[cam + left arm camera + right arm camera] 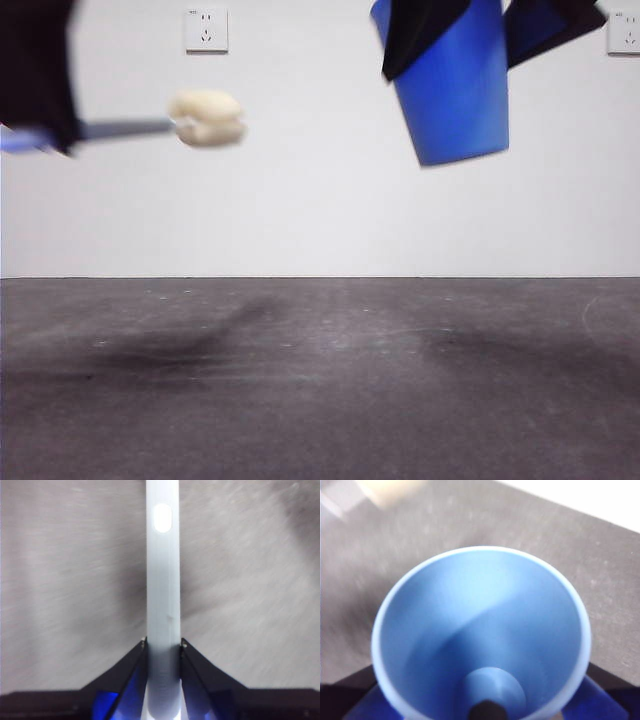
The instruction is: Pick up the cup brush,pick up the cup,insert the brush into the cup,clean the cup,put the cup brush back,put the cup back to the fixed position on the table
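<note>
My left gripper (58, 128) comes in from the upper left of the front view. It is shut on the cup brush's grey handle (163, 605) and holds the brush level, high above the table (320, 400). The cream-yellow sponge head (207, 118) points towards the cup. My right gripper (482, 30) is shut on the blue cup (455, 90) and holds it high at the upper right, slightly tilted. The right wrist view looks into the cup's open mouth (480, 630). The sponge head (390, 490) shows there blurred, apart from the rim.
A white wall stands behind the table, with one socket (206, 30) at the upper left and another (624, 33) at the upper right. Faint shadows of both arms lie on the table.
</note>
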Controlling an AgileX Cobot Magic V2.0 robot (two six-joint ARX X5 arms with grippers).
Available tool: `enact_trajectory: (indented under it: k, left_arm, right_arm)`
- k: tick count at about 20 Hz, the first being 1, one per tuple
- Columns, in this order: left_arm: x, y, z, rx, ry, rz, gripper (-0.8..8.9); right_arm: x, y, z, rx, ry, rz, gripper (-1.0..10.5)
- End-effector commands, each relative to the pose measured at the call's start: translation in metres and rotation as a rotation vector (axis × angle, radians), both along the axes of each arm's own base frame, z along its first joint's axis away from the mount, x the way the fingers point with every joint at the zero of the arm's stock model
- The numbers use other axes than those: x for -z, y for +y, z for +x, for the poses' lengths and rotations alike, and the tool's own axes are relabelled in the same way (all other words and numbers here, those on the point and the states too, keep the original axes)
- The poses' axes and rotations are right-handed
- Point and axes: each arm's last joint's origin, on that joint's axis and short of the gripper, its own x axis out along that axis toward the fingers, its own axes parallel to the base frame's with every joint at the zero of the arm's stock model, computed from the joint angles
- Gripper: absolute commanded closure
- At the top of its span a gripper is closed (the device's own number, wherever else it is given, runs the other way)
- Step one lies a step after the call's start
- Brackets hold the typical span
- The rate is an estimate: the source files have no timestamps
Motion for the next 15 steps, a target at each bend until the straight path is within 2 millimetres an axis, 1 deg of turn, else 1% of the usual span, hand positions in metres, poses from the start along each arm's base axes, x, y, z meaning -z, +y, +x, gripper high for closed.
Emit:
enact_trajectory:
  k: [1,2,4,8,12,15]
  left_arm:
    - [0.018,-0.014,0.029,-0.010,0.031,-0.068,8.22]
    - [0.025,-0.017,0.040,-0.020,0.051,-0.094,8.22]
    - [0.041,-0.022,0.057,-0.042,0.082,-0.092,8.22]
    - [0.074,-0.029,0.081,-0.093,0.136,-0.064,8.22]
    - [0.104,-0.040,0.097,-0.124,0.177,-0.074,8.22]
    - [0.120,-0.043,0.102,-0.140,0.210,-0.056,8.22]
  right_arm:
    - [-0.011,-0.009,-0.007,0.016,-0.020,0.078,9.6]
    - [-0.016,-0.013,-0.010,0.016,-0.033,0.096,9.6]
    - [-0.024,-0.022,-0.017,0.016,-0.058,0.131,9.6]
    - [-0.035,-0.038,-0.028,0.028,-0.093,0.177,9.6]
    - [-0.037,-0.043,-0.032,0.031,-0.094,0.176,9.6]
    - [-0.036,-0.044,-0.033,0.031,-0.085,0.166,9.6]
